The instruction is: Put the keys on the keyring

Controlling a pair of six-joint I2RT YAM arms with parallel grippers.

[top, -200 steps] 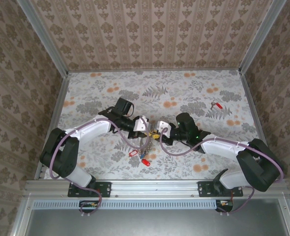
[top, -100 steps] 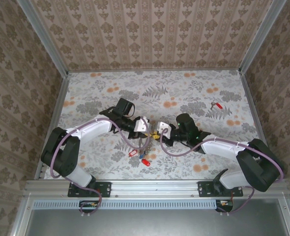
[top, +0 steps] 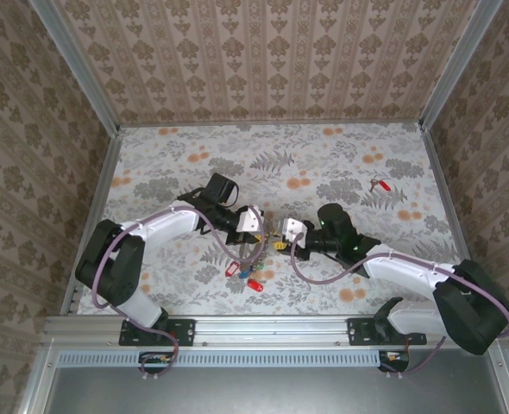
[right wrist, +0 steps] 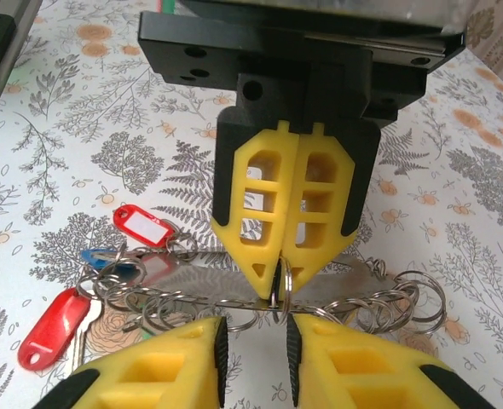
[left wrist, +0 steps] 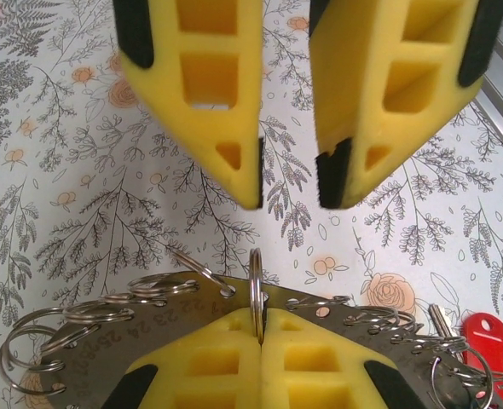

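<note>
Nearest the bases, red-tagged keys point(top: 254, 284) are seen hanging from the keyring, just below the grippers. L gripper point(left wrist: 260, 331) is clenched on the keyring point(left wrist: 255, 273), held upright & edge-on. R gripper point(right wrist: 256, 336) is faced tip-to-tip w/ it, jaws parted, nothing gripped; keyring is found just short of that gap, not touching. Far right, one red key point(top: 377, 184) is seen well apart
</note>
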